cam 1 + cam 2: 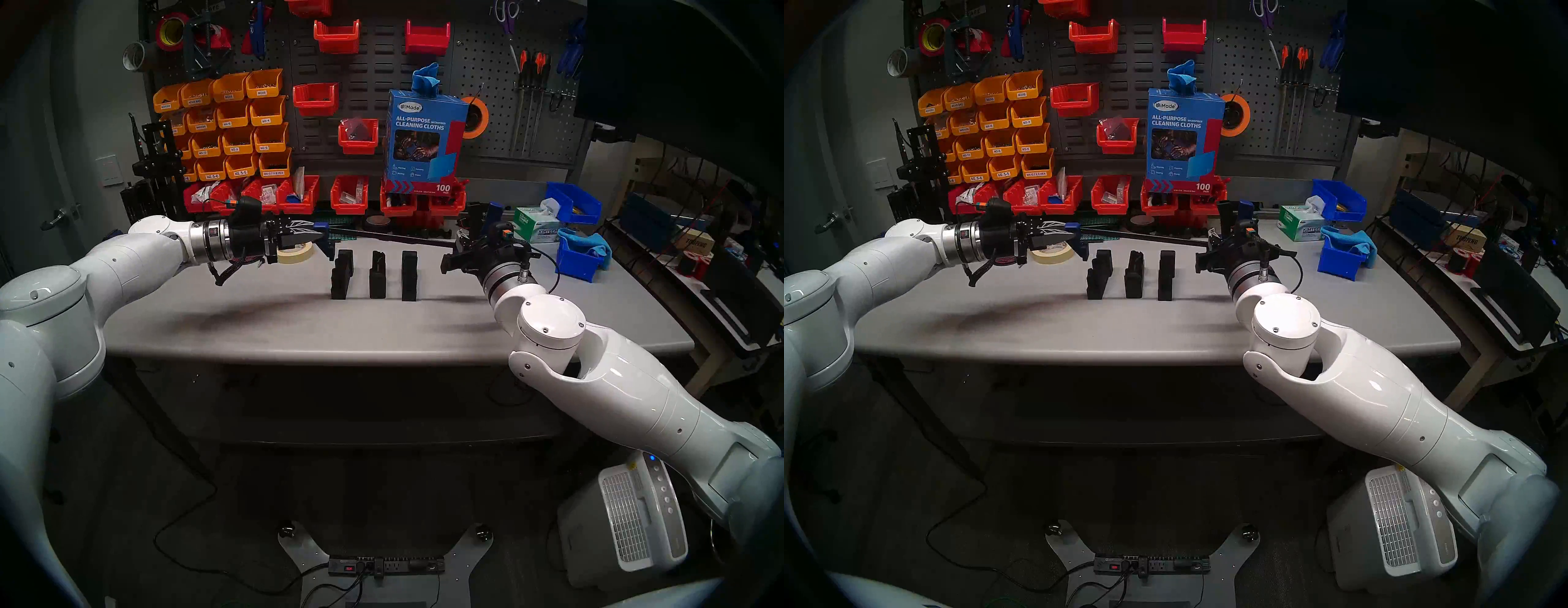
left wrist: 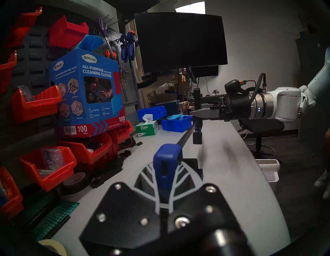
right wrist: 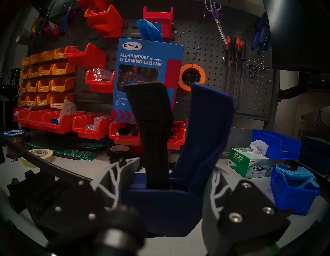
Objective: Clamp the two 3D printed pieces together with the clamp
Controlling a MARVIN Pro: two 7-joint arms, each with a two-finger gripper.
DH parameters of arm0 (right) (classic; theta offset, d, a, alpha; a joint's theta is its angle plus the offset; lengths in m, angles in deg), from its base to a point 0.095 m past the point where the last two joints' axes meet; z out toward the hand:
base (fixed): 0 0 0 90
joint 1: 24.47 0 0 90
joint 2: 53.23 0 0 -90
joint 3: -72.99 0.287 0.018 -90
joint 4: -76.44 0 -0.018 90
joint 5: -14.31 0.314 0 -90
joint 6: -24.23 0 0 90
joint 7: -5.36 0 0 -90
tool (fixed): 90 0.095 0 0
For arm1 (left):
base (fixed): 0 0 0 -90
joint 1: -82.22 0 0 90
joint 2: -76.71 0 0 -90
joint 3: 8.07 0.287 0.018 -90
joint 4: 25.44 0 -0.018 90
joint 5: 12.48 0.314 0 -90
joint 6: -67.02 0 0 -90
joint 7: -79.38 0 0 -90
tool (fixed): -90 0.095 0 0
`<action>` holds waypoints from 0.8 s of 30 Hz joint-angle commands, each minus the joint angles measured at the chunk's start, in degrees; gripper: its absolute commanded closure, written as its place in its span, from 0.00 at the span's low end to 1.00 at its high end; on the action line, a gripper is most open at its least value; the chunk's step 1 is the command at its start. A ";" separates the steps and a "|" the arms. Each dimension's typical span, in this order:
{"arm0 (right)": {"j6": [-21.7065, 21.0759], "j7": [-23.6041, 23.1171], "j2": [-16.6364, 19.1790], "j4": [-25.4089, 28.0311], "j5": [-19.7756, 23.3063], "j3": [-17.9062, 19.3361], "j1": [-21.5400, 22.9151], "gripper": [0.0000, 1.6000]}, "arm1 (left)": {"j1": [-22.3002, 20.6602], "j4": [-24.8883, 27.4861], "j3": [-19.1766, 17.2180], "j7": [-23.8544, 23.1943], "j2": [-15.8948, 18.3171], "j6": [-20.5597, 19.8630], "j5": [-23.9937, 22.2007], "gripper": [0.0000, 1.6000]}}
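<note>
Nearest on the grey surface (image 1: pixel 382 327) stood three black printed pieces (image 1: pixel 342 275) in a row, upright and apart from each other, with bare surface in front of them. Just above and behind them the clamp (image 1: pixel 382 235) hung level in the air, its thin black bar running across over the far ends of the pieces. The left hand (image 1: pixel 312 237) was pinched on the small blue end jaw, and the right hand (image 1: pixel 460 250) was closed around the blue body at the base of the handle, whose blue grip and black lever stood upright past its fingers.

A roll of cream masking tape (image 1: pixel 295 254) lay just behind the left hand, and a dark roll (image 1: pixel 375 220) sat further back. To the right stood a green and white tissue box (image 1: pixel 535 227) marked "KIMTECH" and two blue bins (image 1: pixel 583 254), the nearer holding a blue cloth.

Against the back, red bins (image 1: pixel 350 196) lined the surface, and a tall blue box (image 1: pixel 426 140) read "UiMade ALL-PURPOSE MICROFIBER CLEANING CLOTHS" and "100 PACK". Yellow bins (image 1: pixel 237 127) on the pegboard (image 1: pixel 500 76) carried small labels such as "M3-4" and "M2.5-5"
</note>
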 commanded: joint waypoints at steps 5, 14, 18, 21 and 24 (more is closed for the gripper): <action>-0.31 -0.95 -2.47 -0.03 -1.82 -0.84 3.35 1.00 | -2.95 -2.90 -1.19 -1.89 -0.49 0.27 -0.29 1.00; -0.29 -1.14 -2.83 -0.29 -2.06 -1.67 4.29 1.00 | -2.59 -7.11 -0.33 -0.03 -2.25 -1.75 0.72 1.00; -0.18 -0.93 -2.32 0.19 -2.01 -1.91 4.08 1.00 | -2.34 -9.65 0.08 0.31 -3.77 -2.67 1.37 1.00; -0.32 -0.75 -1.93 0.82 -1.96 -1.91 4.02 1.00 | -2.06 -11.09 0.17 0.55 -4.74 -3.18 1.63 1.00; -0.42 -0.66 -1.65 1.37 -2.01 -1.82 3.99 1.00 | -1.78 -12.24 0.18 0.86 -5.56 -3.37 1.79 1.00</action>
